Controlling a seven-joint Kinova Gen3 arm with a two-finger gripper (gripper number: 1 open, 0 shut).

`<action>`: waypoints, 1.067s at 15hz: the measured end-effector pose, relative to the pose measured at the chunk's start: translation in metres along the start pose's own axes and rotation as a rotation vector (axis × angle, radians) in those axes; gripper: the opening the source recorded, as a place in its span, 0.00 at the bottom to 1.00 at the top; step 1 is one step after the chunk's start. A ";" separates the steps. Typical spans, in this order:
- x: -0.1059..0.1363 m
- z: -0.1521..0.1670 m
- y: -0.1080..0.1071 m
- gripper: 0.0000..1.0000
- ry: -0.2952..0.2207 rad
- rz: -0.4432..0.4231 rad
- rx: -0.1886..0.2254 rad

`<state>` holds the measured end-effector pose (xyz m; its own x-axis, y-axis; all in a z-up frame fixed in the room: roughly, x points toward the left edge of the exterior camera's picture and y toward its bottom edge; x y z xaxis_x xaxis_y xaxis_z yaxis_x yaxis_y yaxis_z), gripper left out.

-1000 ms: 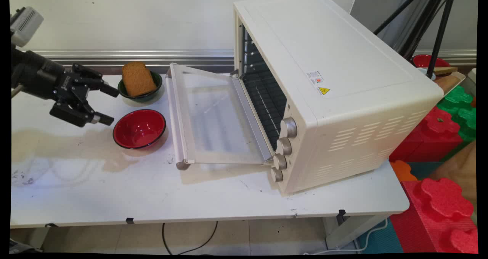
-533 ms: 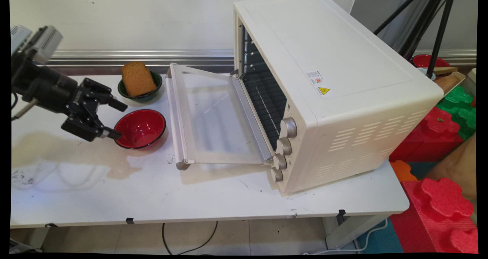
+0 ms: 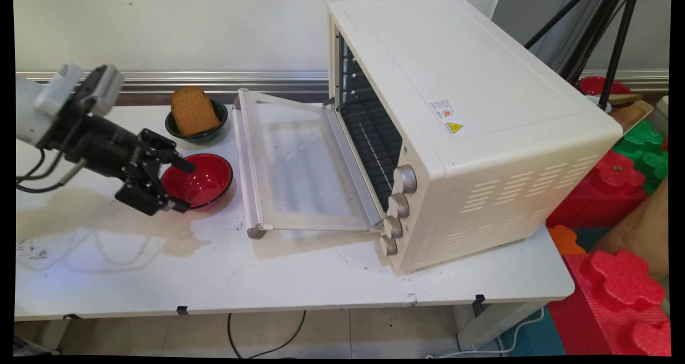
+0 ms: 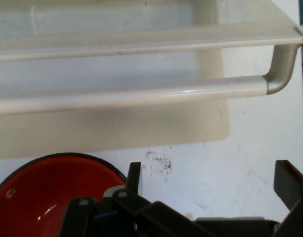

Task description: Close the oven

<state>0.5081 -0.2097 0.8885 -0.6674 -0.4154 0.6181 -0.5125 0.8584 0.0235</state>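
Gripper: the gripper [image 3: 184, 184] is reaching in from the left with its jaws spread wide and holding nothing; 1 finger is hanging over the red bowl [image 3: 199, 179], the other is hanging over the bare table beside it.
Contact: from either view I cannot tell whether a finger is actually touching the rim.
Red bowl: it is sitting empty on the table, just beside the handle [image 4: 141, 96] of the oven door [image 3: 299, 166], so the straddling fingers are lining up on its edge.
Green bowl: a second bowl, the green bowl [image 3: 200, 126], is standing behind the red one, and a slice of brown bread [image 3: 192, 110] is leaning in it.
Oven: the toaster oven [image 3: 460, 123] is lying open, its door folded down flat toward the bowls, leaving the rack exposed.
Surface: the white table [image 3: 299, 278] is showing scuffs and a brownish stain at its left.
Room: a pale wall is running behind; red and green foam blocks [image 3: 615, 278] are piling at the right.
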 end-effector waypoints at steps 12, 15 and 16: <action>0.007 0.062 0.002 0.00 -0.033 -0.015 0.029; 0.010 0.072 0.002 0.00 -0.032 -0.018 0.037; 0.011 0.076 0.002 0.00 -0.031 -0.020 0.042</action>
<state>0.4585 -0.2356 0.8356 -0.6727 -0.4417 0.5936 -0.5476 0.8367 0.0020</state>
